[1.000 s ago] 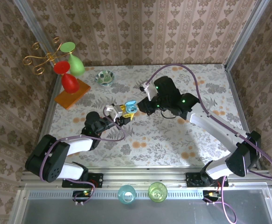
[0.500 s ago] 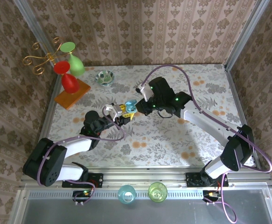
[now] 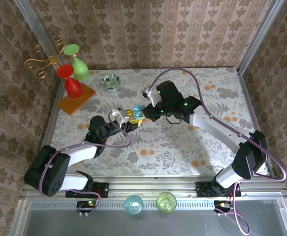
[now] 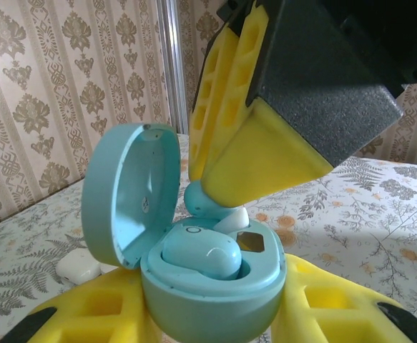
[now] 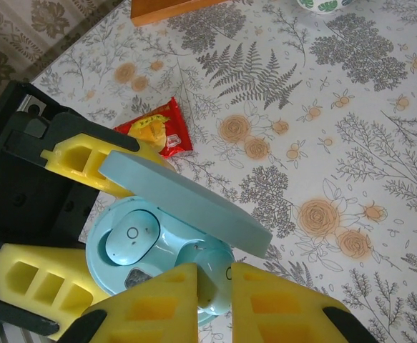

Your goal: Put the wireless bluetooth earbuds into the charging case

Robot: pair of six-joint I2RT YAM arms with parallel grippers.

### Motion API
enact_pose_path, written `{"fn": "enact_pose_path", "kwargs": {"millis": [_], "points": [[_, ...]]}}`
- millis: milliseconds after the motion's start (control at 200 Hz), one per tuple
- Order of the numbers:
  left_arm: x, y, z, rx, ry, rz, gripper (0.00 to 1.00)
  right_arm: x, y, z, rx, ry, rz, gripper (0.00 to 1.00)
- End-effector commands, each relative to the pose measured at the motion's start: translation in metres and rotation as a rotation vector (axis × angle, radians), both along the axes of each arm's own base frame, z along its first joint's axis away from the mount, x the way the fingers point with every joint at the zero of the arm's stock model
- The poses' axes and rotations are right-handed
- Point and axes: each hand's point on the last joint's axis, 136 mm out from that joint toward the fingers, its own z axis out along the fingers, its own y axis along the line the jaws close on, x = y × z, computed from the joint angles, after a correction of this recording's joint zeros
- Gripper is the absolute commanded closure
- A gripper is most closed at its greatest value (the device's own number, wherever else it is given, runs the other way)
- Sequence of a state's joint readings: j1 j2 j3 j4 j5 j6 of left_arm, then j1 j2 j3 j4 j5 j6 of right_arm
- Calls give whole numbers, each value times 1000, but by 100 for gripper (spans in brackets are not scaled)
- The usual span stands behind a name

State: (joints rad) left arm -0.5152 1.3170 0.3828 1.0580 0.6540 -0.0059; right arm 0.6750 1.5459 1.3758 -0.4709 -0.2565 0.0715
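Observation:
My left gripper point(image 4: 212, 314) is shut on a pale blue charging case point(image 4: 215, 293), whose lid point(image 4: 126, 193) stands open. One pale blue earbud point(image 4: 197, 254) lies seated in its socket. A second earbud point(image 5: 215, 275) is pinched in my right gripper point(image 5: 215, 286), which is shut on it and holds it down at the case's other socket, touching the case. In the top view the case point(image 3: 138, 112) sits mid-table between the left gripper point(image 3: 128, 118) and the right gripper point(image 3: 144, 114). The held earbud's upper end is hidden by the yellow fingers point(image 4: 258, 150).
A red snack packet point(image 5: 158, 128) lies on the table. A small white rounded piece point(image 4: 79, 268) rests behind the lid. A green glass bowl point(image 3: 111, 81) and an orange stand with red and green cups point(image 3: 74, 93) stand at the back left.
My right gripper has moved a little to the left, bringing its earbud onto the open case. The left gripper and case have stayed put.

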Motion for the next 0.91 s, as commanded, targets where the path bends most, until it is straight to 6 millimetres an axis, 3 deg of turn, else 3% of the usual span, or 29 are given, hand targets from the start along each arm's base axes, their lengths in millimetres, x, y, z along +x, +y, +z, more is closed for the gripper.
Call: {"fn": "enact_pose_path", "kwargs": {"millis": [0,145,640,900], "points": [[2,-1,25,-52,-25,-1,69,1,2,-3,-20,-23,21,83],[3,-1,26,-54,-26,-1,69,-2,5,-7,-14,-10,41,81],[3,-2,25,-52,-26,-5,69,-11,8,13,51,-31,66,72],[3,-1,21,-47,-35,0,69,-12,1,28,86,-70,37,56]]}}
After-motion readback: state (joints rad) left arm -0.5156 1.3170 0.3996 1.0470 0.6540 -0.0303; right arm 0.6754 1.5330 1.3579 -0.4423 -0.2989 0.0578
